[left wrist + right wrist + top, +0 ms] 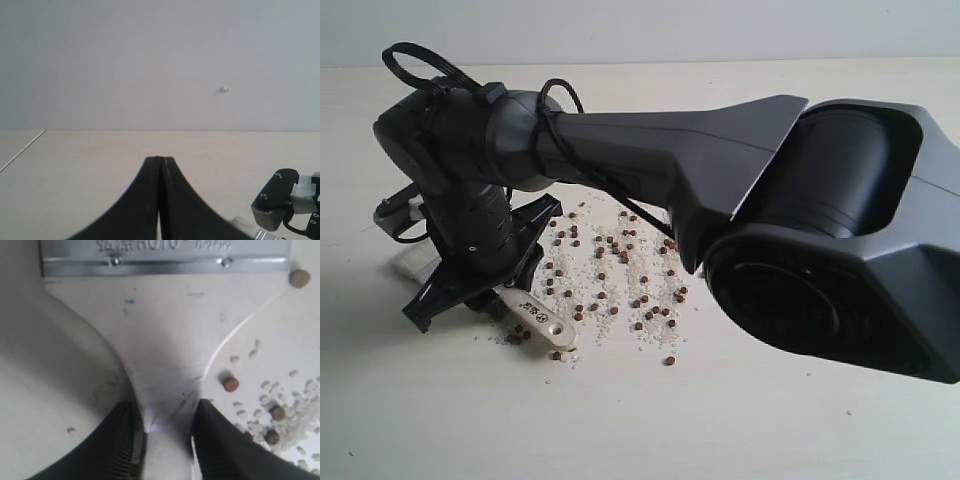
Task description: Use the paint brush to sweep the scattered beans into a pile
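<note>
The paint brush lies low over the table at the left, its cream handle end pointing toward me and its pale bristles behind the gripper. My right gripper reaches across from the right and is closing on the brush's neck. In the right wrist view its black fingers flank the cream handle below the silver band. The reddish-brown beans lie scattered among whitish crumbs just right of the brush, a few beans right beside the handle. My left gripper is shut and holds nothing, over bare table.
The bulky right arm spans the exterior view and hides the table behind it. Whitish crumbs are strewn among the beans. Part of the right wrist shows in the left wrist view. A pale wall stands beyond the table.
</note>
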